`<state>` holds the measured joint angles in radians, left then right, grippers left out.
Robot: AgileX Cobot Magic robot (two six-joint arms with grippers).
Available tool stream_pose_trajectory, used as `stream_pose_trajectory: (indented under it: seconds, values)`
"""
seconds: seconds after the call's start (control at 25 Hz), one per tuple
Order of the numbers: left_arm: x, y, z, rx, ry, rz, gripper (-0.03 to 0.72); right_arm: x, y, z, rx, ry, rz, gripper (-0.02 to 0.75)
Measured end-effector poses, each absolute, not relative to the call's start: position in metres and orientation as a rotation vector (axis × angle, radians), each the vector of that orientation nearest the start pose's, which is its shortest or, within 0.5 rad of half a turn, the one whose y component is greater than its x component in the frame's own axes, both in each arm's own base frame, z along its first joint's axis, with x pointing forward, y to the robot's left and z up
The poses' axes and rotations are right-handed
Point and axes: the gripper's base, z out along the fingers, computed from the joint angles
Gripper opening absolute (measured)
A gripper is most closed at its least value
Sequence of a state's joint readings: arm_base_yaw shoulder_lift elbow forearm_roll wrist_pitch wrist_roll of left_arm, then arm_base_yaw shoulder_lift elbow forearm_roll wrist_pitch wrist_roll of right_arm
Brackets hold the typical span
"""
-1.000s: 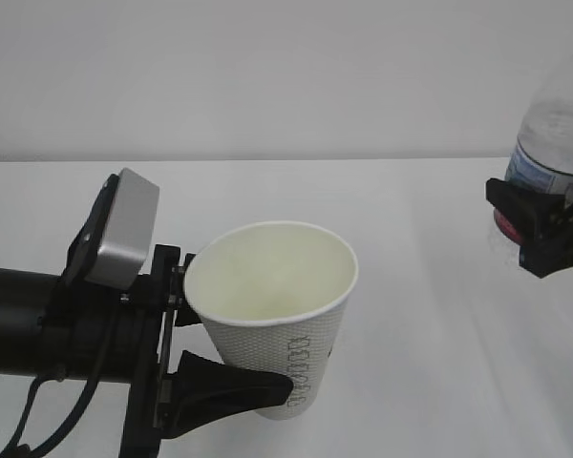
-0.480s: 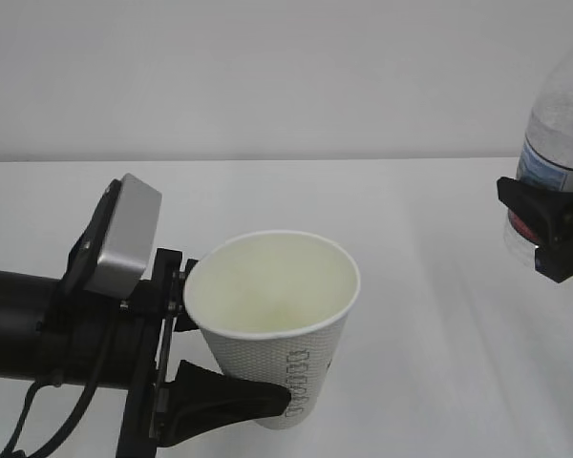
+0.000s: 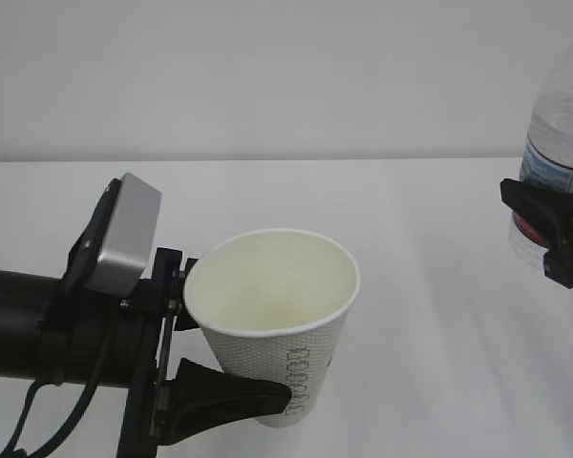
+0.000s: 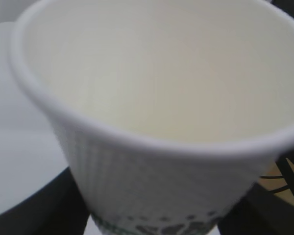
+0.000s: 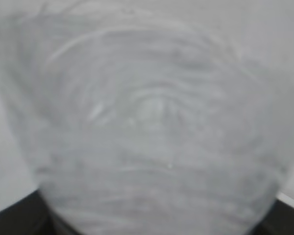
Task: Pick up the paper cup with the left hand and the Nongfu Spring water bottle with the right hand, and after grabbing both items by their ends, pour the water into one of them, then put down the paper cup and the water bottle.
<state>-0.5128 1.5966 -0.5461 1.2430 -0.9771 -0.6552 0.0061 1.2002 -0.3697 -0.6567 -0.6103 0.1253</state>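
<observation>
The paper cup [image 3: 272, 320] serves as the reference point: it is held upright with its open mouth up, clamped low on its wall by the left hand [image 3: 231, 377]. One curved black finger [image 3: 234, 399] wraps across the cup's front near its base; the opposite finger is hidden behind the cup. The cup's base is cut from clear view by that finger, but the cup is held clear of the white table [image 3: 430, 315]. A grey box module [image 3: 124, 236] sits on the arm to the left of the cup, and the arm runs out of frame at the left edge. In the left wrist view the cup [image 4: 157, 112] fills the frame, blurred; its interior appears pale, and no liquid level can be made out. Well to the right of the cup and higher, the right hand [image 3: 552, 229] grips the Nongfu Spring water bottle [image 3: 560, 124] around its lower body; bottle top and gripper are cropped by the frame edge. The right wrist view shows only the bottle [image 5: 152, 127] as a grey blur.
</observation>
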Motion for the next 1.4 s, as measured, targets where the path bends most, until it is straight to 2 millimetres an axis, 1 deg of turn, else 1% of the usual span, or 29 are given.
stream_pose_trajectory:
  seconds: [0.12, 0.2, 0.44, 0.56, 0.68, 0.8, 1.04, 1.28, 1.4]
  values:
    - [0.188, -0.188, 0.183, 1.327, 1.527, -1.022, 0.517, 0.215, 0.035, 0.227, -0.646, 1.675, 0.020, 0.494]
    - [0.188, -0.188, 0.183, 1.325, 1.527, -1.022, 0.517, 0.216, 0.039, 0.227, -0.665, 1.684, 0.027, 0.494]
    - [0.188, -0.188, 0.183, 1.323, 1.528, -1.022, 0.517, 0.220, 0.064, 0.239, -0.766, 1.650, 0.061, 0.494]
    - [0.188, -0.188, 0.183, 1.323, 1.528, -1.022, 0.517, 0.222, 0.072, 0.246, -0.797, 1.631, 0.065, 0.494]
    - [0.188, -0.188, 0.183, 1.322, 1.524, -1.026, 0.517, 0.224, 0.077, 0.253, -0.830, 1.602, 0.059, 0.494]
    - [0.187, -0.189, 0.185, 1.319, 1.506, -1.048, 0.517, 0.226, 0.078, 0.257, -0.840, 1.587, 0.048, 0.494]
    - [0.187, -0.189, 0.186, 1.318, 1.499, -1.056, 0.517, 0.226, 0.079, 0.256, -0.909, 1.585, 0.016, 0.494]
    - [0.186, -0.189, 0.186, 1.318, 1.498, -1.058, 0.517, 0.220, 0.095, 0.254, -0.985, 1.582, 0.044, 0.494]
    - [0.186, -0.189, 0.186, 1.318, 1.496, -1.059, 0.517, 0.220, 0.100, 0.253, -1.011, 1.587, 0.043, 0.494]
